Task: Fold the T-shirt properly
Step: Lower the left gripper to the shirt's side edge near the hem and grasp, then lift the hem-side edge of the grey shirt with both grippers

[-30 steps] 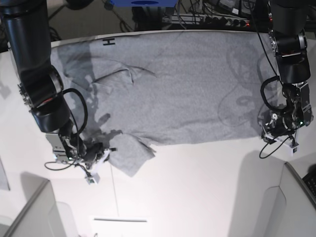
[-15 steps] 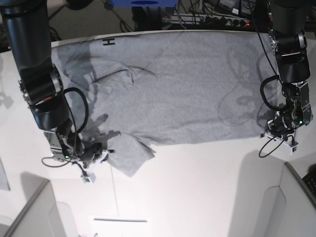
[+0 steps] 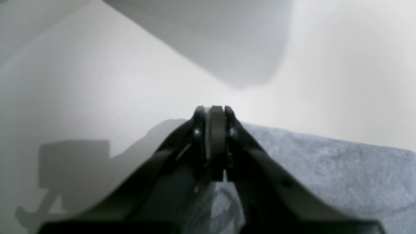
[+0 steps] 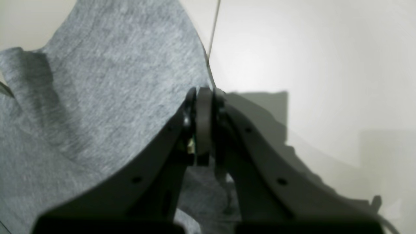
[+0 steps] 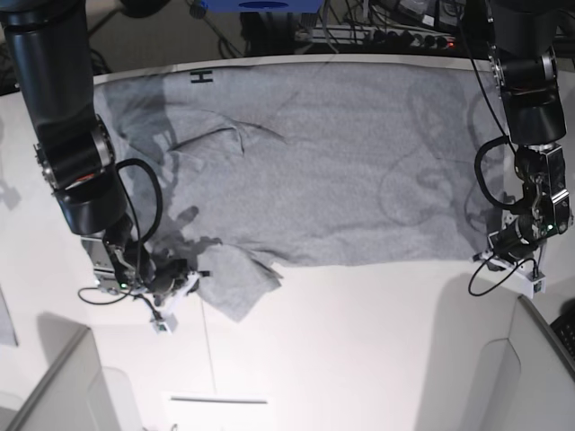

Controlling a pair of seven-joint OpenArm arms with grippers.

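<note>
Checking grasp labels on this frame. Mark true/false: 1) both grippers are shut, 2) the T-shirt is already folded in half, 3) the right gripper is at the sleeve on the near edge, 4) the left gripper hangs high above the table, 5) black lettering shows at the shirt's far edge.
1) True: the left gripper and the right gripper both have their jaws closed.
2) False: the T-shirt lies spread out flat on the table.
3) True: it sits at the sleeve.
4) False: it is low, at the shirt's near corner.
5) True: the lettering is there.
</note>
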